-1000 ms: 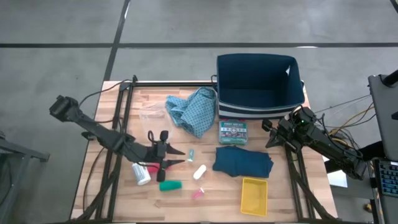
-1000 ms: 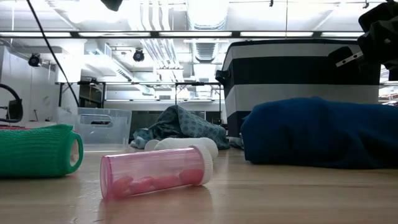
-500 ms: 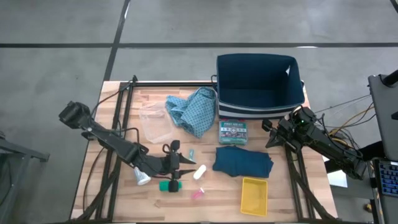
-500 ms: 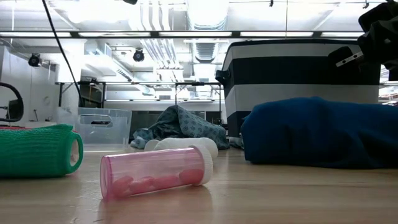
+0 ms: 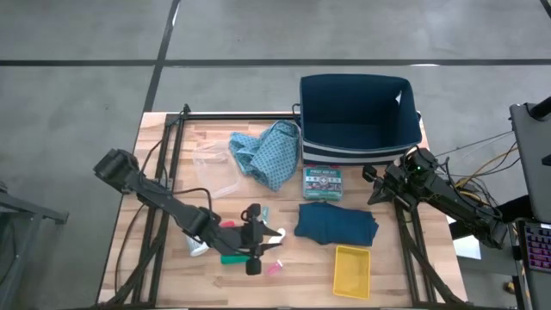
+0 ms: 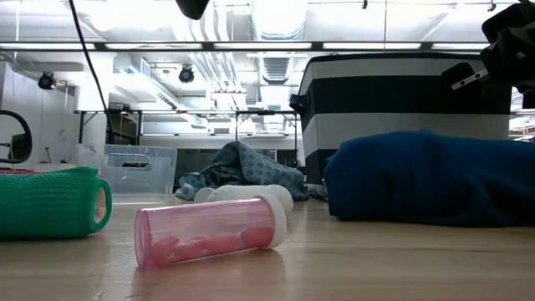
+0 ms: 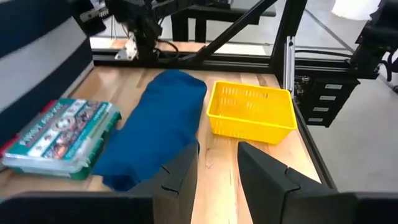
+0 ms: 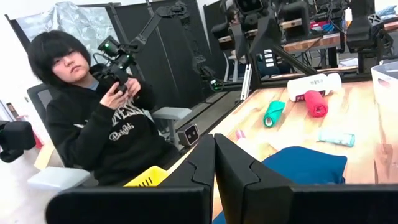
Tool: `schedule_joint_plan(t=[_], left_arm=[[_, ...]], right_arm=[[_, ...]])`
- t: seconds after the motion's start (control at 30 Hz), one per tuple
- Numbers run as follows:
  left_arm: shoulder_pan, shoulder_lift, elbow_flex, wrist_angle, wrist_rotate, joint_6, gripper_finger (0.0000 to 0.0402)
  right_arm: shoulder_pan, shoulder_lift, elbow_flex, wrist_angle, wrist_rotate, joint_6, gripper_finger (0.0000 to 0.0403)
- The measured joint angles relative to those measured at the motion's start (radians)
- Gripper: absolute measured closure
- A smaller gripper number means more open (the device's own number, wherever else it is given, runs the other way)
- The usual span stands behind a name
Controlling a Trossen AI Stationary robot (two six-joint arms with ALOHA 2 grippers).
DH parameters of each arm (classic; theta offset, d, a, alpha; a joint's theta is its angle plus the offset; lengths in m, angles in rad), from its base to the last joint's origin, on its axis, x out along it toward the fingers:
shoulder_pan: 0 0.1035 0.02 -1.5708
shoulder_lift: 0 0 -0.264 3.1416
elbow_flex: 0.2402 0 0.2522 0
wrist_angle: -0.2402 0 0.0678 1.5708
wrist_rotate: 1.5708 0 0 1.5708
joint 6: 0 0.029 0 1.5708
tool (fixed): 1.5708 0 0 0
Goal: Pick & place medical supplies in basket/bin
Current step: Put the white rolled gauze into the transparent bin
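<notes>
**A:** Since a second ago my left arm has swung across the bench toward the middle; right arm hasn't budged. High view: left tool points at the dark teal folded cloth, with the white cylinder right at its tips. I can't tell if they touch. The green cylinder and white pill bottle sit beside the arm. The light-blue patterned cloth lies by the bin.

**B:** Right tool?

**A:** Right tool is parked at the bench edge beside the bin.

**B:** Low view?

**A:** Pink bottle is on its side, looks light and slick, so it will likely roll. The green one looks like knit wrap, soft and grippy. I'd pinch either across the middle of its length.

**B:** Left wrist?

**A:** My fingers stand a narrow gap apart, with nothing between them. Teal cloth is ahead, next to the yellow basket and a flat box. Cloth looks limp, so I'd take a folded edge, not the flat top.

**B:** Right wrist?

**A:** Fingers are pressed together, empty. A seated person holds a controller beyond the bench. Red cylinder lies just beside the pill bottle.
</notes>
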Motion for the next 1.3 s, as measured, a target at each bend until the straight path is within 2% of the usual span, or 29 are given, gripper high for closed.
schedule_joint_plan(t=[0.43, 0.83, 1.0, 1.3], left_arm=[[0.004, 0.029, -0.015, -0.051, 0.046, -0.115, 0.0284], [0.031, 0.120, -0.021, -0.063, 0.046, -0.240, 0.0284], [0.054, 0.158, -0.021, -0.063, 0.084, -0.302, 0.0283], [0.066, 0.198, -0.021, -0.061, 0.108, -0.352, 0.0249]], right_arm=[[0.000, 0.000, 0.000, 0.000, 0.000, 0.000, 0.0394], [0.000, 0.000, 0.000, 0.000, 0.000, 0.000, 0.0394], [0.000, 0.000, 0.000, 0.000, 0.000, 0.000, 0.0394], [0.000, 0.000, 0.000, 0.000, 0.001, 0.000, 0.0394]])
